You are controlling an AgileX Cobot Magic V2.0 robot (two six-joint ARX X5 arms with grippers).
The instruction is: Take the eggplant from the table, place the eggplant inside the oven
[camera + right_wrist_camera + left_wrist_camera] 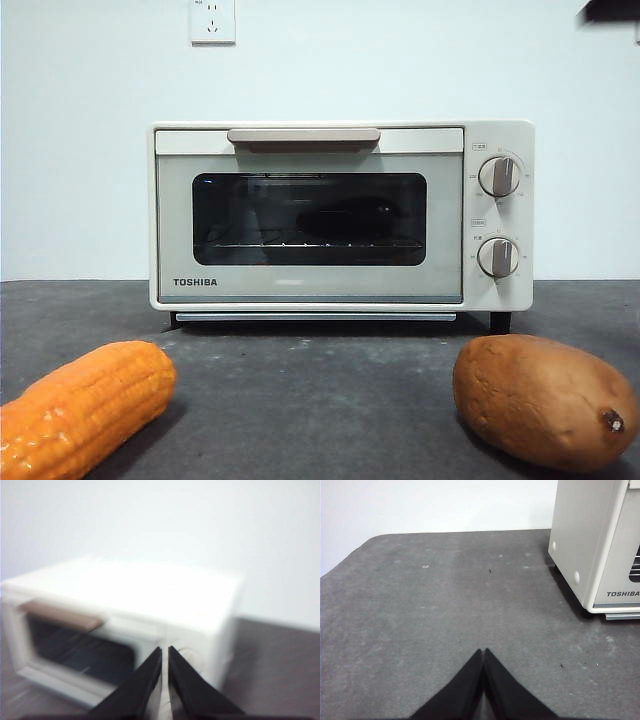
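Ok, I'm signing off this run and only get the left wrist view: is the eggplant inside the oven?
Observer: Yes. The front view shows the eggplant lying on the rack inside the oven.
Operator: Door shut?
Observer: It looks shut, with the handle up at the top.
Operator: What else is out?
Observer: A corn cob and a sweet potato lie on the table in front of the oven.

A staged test bench, not a real kitchen: a bare white wall [80, 150] with one socket [212, 20] at 12 o'clock, a plain dark grey table [320, 400], and a lone TOSHIBA oven [340, 215] at centre. Corn cob [85, 405] at 7 o'clock and sweet potato [545, 400] at 5 o'clock lie like props.
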